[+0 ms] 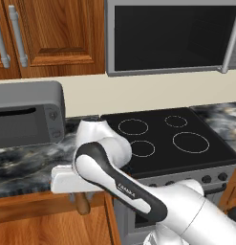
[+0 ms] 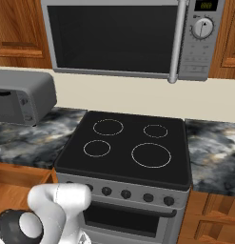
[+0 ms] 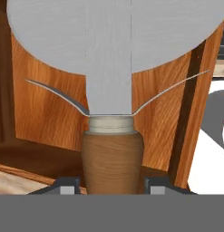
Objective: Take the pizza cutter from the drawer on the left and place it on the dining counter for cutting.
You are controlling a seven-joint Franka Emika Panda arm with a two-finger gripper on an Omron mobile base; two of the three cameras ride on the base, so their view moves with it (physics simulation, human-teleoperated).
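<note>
Between the two dark fingertips of the gripper (image 3: 111, 185), the pizza cutter (image 3: 112, 77) with its smooth brown wooden handle, pale collar and flat round grey metal wheel was clamped by the handle. Its long axis ran straight away from the hand, wheel farthest out. Behind the cutter lay the grained reddish-brown wooden drawer (image 3: 45, 113).

Marbled worktop (image 1: 28, 162) beside black stove (image 1: 172, 139), grey toaster oven (image 1: 26, 115) on it
</note>
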